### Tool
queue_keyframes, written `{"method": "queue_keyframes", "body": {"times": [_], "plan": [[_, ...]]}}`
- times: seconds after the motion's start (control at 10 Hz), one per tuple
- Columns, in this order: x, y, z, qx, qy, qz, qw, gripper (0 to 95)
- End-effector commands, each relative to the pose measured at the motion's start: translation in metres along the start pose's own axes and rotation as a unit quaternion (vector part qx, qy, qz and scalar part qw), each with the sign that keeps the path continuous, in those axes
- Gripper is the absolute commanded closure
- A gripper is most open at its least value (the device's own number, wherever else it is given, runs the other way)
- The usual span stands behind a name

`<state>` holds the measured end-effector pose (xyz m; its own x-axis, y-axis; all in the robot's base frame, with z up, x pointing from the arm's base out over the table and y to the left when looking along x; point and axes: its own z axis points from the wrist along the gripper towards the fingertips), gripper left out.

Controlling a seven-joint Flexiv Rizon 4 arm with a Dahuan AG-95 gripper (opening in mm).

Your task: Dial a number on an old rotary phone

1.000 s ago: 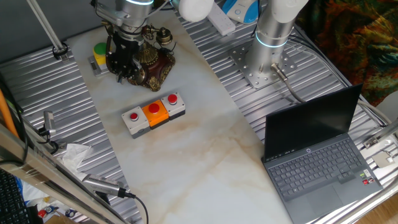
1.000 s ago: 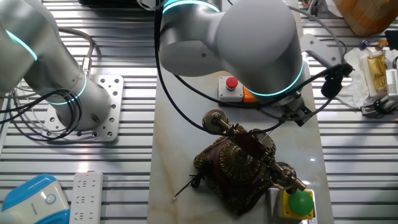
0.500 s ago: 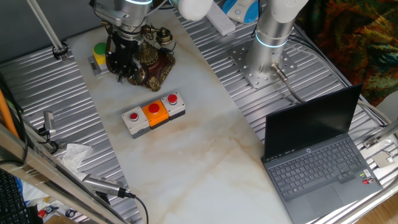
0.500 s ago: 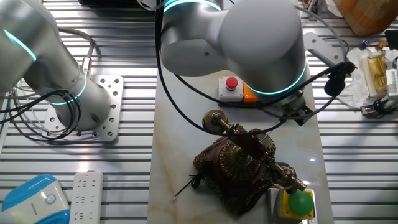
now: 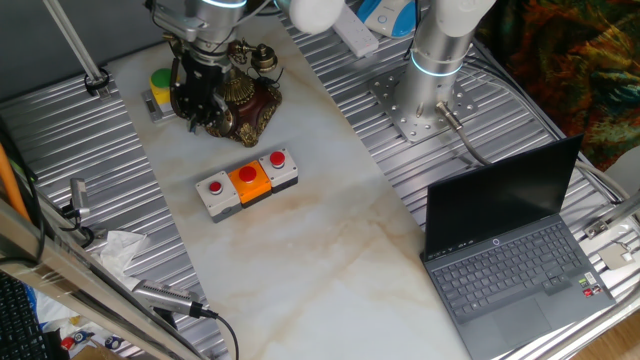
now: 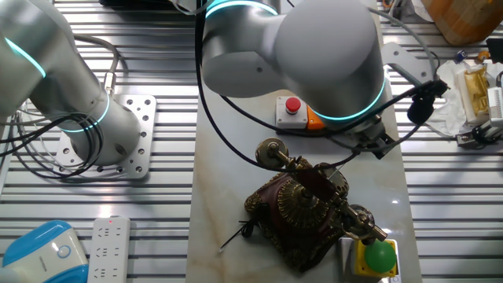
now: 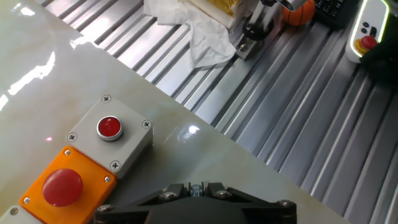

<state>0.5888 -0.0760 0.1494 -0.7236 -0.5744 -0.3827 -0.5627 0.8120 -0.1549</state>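
Hand view shows the dark fingers of the claw along the bottom edge, tips together, so it is clenched. In one fixed view the claw [image 5: 196, 100] hangs well above the desk, beside the old rotary phone [image 5: 245, 98], black fingers pointing down; contact with the dial is hidden. It is held still there.

From the other fixed view the phone [image 6: 302, 212] sits on the pale marble desk [image 5: 330, 250], dark base flared, brass handset lying across its cradle, the big arm body looming just above it. A yellow block with a green knob [image 6: 377, 256] stands just beside the phone's base, so a sweep toward that side has little room.

The grey button box [image 5: 246, 184], with three red buttons, the middle one on an orange housing, lies near the phone but apart from it, toward the open middle of the desk. Past the marble edge begin ribbed metal panels [image 5: 60, 140]. A laptop [image 5: 510, 250] stands well apart at the far corner, leaving wide bare marble between.
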Motion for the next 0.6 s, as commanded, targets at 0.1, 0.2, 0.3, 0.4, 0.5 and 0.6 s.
{"method": "queue_keyframes", "body": {"times": [0.1,0.2,0.3,0.4,0.5,0.6], "plan": [[0.0002,-0.0010,0.0024,0.004,-0.006,0.005,1.0000,95.0],[-0.0001,-0.0011,0.0025,0.004,-0.007,0.009,0.9999,95.0],[-0.0005,-0.0011,0.0026,0.003,-0.005,0.017,0.9998,95.0],[-0.0007,-0.0009,0.0029,0.003,-0.004,0.027,0.9996,95.0],[-0.0010,-0.0005,0.0032,0.004,-0.001,0.035,0.9994,95.0],[-0.0014,-0.0001,0.0037,0.010,0.002,0.042,0.9991,95.0]]}}
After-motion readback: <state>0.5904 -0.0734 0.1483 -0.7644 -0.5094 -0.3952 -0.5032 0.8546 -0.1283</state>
